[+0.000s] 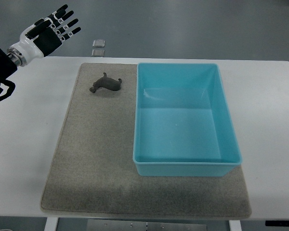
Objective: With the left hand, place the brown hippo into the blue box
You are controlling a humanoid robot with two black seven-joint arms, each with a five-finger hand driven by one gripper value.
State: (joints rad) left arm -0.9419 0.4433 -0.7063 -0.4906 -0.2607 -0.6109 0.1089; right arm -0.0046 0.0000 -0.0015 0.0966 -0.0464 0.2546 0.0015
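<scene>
Looking down from the top view, the small dark-brown toy hippo (106, 83) lies on its side near the far left corner of the grey felt mat (91, 159), just beside the left wall of the empty light-blue plastic box (183, 166) but not touching it. The mat covers most of the white desk (29, 144), and the box sits on the mat's right half.

The left robot hand (52, 30), black-fingered with a white wrist, hovers beyond the far left corner of the desk, well apart from the hippo. Its fingers are spread and relaxed, holding nothing. The right arm does not show.

Judging by its size and matte surface, the hippo is probably light and made of rubber or hard plastic, stiff enough to keep its shape under a pinch and unlikely to break if dropped. The rounded body looks the best place to take hold, with the fingers closing across its middle; the head and the thin legs offer less surface and might let the toy twist. Being so light, it could slide on the felt if nudged from one side before the fingers close.

A small clear square object (98, 43) lies on the floor beyond the desk.
</scene>
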